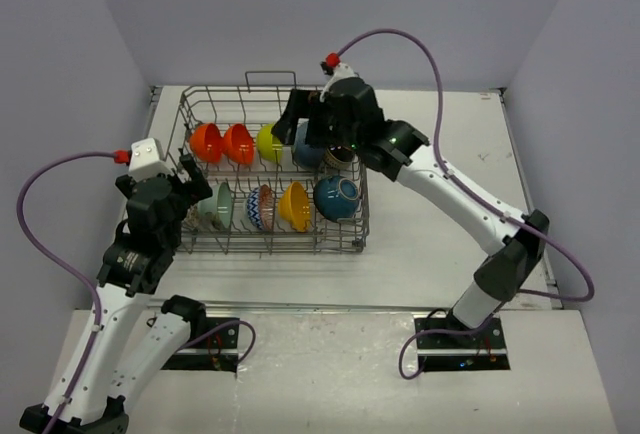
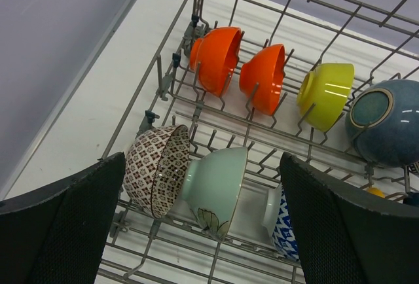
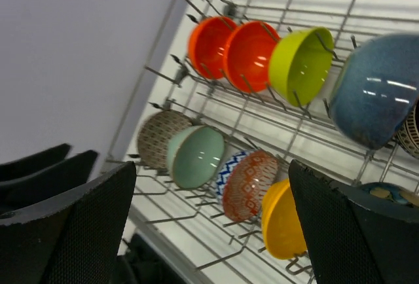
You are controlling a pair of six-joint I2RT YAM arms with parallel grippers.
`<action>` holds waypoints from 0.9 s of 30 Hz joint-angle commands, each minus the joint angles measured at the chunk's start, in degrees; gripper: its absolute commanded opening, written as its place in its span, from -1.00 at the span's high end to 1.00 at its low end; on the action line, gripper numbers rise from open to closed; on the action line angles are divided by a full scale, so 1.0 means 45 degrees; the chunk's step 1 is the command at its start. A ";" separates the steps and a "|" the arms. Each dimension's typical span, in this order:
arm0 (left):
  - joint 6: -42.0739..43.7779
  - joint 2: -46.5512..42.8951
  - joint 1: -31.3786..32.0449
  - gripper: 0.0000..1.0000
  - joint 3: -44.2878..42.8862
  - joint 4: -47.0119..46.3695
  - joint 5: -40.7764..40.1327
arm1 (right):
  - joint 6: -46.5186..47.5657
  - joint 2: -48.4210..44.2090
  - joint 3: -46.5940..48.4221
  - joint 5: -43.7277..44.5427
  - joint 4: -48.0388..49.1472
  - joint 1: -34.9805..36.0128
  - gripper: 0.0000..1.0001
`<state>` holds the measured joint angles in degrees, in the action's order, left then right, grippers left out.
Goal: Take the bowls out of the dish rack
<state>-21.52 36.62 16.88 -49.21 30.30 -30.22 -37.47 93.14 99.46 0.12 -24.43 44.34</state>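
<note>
Well, bowls (image 1: 206, 142) within dish rack (image 1: 230, 90) rim

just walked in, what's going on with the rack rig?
The left claw hovers open and empty above the brown patterned bowl and pale green bowl at the near-left end of the dish rack. The right claw, also open and empty, hangs over the far row by its blue bowl. Every visible bowl sits in the rack; nothing unloaded yet.
</note>
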 commanded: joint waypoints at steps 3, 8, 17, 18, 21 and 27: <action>-0.0121 -0.0111 -0.0100 -1.00 0.0057 -0.0562 0.0074 | 0.0418 0.1351 0.0535 0.3077 -0.1428 0.1337 -0.86; -0.0121 -0.0189 -0.0080 -1.00 0.0038 -0.0543 0.0074 | 0.0203 0.2074 0.0008 0.3313 -0.1700 0.1729 -0.61; -0.0120 -0.0267 -0.0041 -1.00 0.0076 -0.0543 0.0133 | -0.0207 0.1859 -0.1359 0.2006 -0.1603 0.1827 -0.12; -0.0121 -0.0286 -0.0041 -1.00 0.0057 -0.0543 0.0094 | -0.0266 0.1918 -0.1399 0.1947 -0.1700 0.1827 -0.11; -0.0140 -0.0384 -0.0041 -1.00 0.0096 -0.0523 0.0074 | -0.0442 0.1958 -0.1691 0.2063 -0.1721 0.1827 0.00; -0.0140 -0.0404 -0.0022 -1.00 0.0115 -0.0523 0.0133 | -0.0637 0.2152 -0.2024 0.1400 -0.1564 0.1827 0.11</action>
<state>-21.54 35.07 16.88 -48.95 30.26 -29.78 -38.70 102.98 90.54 8.32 -32.53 52.38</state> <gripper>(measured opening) 0.997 0.450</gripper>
